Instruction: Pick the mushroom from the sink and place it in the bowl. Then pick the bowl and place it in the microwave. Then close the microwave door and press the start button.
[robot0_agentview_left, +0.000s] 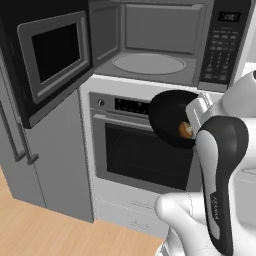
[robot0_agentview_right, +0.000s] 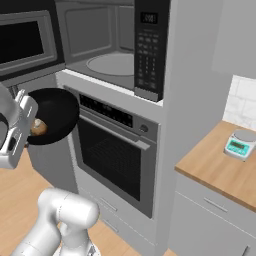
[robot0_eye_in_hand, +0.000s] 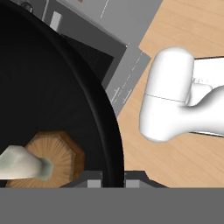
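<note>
Jaws tight on bowl (robot0_eye_in_hand: 52, 87) rim

bowl (robot0_eye_in_hand: 57, 100): cut by left edge | mushroom (robot0_agentview_left: 185, 130): partly hidden behind arm | display digits: unreadable

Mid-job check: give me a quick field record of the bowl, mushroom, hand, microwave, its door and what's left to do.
bowl: black, held tilted in front of the oven, below the microwate level
mushroom: inside the bowl, at its low edge near the hand
hand: shut on the bowl's rim
microwave: cavity bare, turntable showing
door: swung wide open to the left
left to do: bowl into microwave, shut door, press start
</note>
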